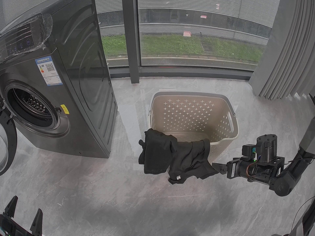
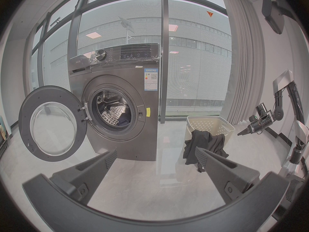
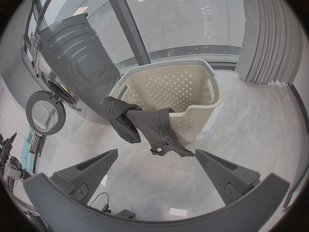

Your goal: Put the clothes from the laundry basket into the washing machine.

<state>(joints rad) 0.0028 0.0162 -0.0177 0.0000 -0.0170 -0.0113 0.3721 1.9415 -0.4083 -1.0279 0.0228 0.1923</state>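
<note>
Pale grey stone floor (image 1: 98, 194) runs to a tall window, with a pleated curtain (image 1: 285, 43) on my right. The washing machine (image 1: 75, 82) stands on my left, its round door (image 2: 51, 123) swung wide open, so the way into the drum (image 2: 112, 111) is free.

The laundry basket (image 1: 190, 94) sits near the machine's side. The black clothes (image 1: 174, 154) lie draped over its near rim, part inside and most hanging down the outer wall. I judge that loose hang gives me an easy fold to pinch.

My right gripper (image 3: 156, 153) is held low and tilted steeply downward, pointing at that hanging cloth from close by, jaws spread wide and holding nothing. My left gripper (image 2: 155, 151) waits low, facing the machine, jaws also wide and empty, I think ready to help feed the drum.
</note>
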